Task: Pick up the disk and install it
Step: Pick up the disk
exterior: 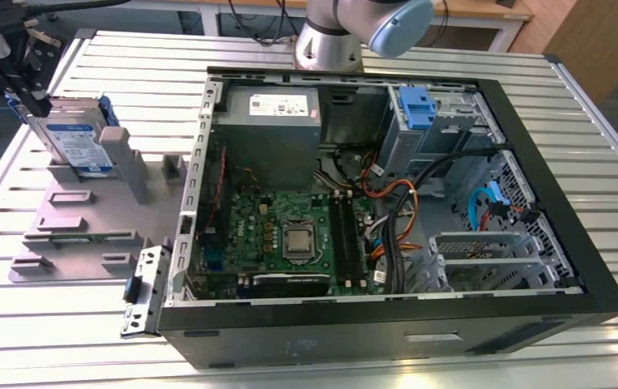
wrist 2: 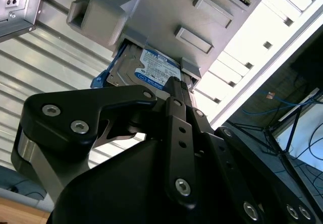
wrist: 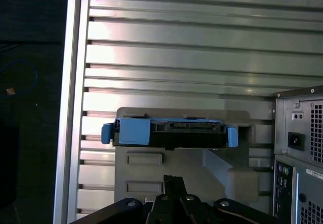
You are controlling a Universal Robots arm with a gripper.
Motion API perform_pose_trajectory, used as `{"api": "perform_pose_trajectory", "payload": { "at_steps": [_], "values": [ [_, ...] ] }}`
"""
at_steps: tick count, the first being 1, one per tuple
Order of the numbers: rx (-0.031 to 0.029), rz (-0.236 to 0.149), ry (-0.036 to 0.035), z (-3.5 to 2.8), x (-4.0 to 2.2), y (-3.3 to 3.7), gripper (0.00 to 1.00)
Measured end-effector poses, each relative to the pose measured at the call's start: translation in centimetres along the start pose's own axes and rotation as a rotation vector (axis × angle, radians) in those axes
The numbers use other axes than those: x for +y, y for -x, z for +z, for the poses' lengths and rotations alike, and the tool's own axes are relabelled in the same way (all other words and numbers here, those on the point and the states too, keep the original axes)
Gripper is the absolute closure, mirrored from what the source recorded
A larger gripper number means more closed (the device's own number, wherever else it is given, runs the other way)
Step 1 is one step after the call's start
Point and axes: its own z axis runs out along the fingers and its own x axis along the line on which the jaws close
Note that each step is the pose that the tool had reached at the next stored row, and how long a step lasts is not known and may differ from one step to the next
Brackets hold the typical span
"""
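1. One claw (exterior: pixel 30 97) hangs at the far left of the exterior view, over the back corner of the ribbed metal surface (exterior: pixel 27 340) and just above the top edge of the disk (exterior: pixel 71 142).
2. In the first wrist view the claw (wrist: pixel 171 179) has its fingertips pressed together with nothing between them, and it is clear of the disk (wrist: pixel 169 133).
3. The disk stands on its edge in a slot of a grey holder (exterior: pixel 71 219), which lies flat on the surface. Its white-and-blue label faces the exterior camera.
4. A blue plastic frame (wrist: pixel 133 131) wraps the disk's sides, as the first wrist view shows.
5. In the second wrist view the disk's label (wrist 2: pixel 151 72) shows just past the claw's black fingers (wrist 2: pixel 174 90).
6. A small metal bracket (exterior: pixel 144 288) sits between the holder and the computer case (exterior: pixel 395 324), close against the case's wall.
7. The case lies open on the surface, with a grey power box (exterior: pixel 270 121) at the back and a green circuit board (exterior: pixel 287 235) in front of it.
8. Further right, a blue latch (exterior: pixel 417 105) sits on the drive bay in the case's back corner, with loose cables (exterior: pixel 395 203) near it.
9. The arm's base (exterior: pixel 330 40) rises behind the case.
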Motion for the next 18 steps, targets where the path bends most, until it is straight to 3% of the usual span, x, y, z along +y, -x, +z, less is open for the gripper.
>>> {"api": "perform_pose_trajectory", "payload": {
  "at_steps": [6, 8, 18],
  "values": [
    [0.0001, -0.003, 0.0001, 0.00, 0.00, 0.00, 0.89],
    [0.0026, -0.059, 0.0014, 0.00, -0.01, 0.00, 0.89],
    [0.0028, -0.064, 0.0016, 0.00, -0.01, 0.00, 0.89]
  ]
}}
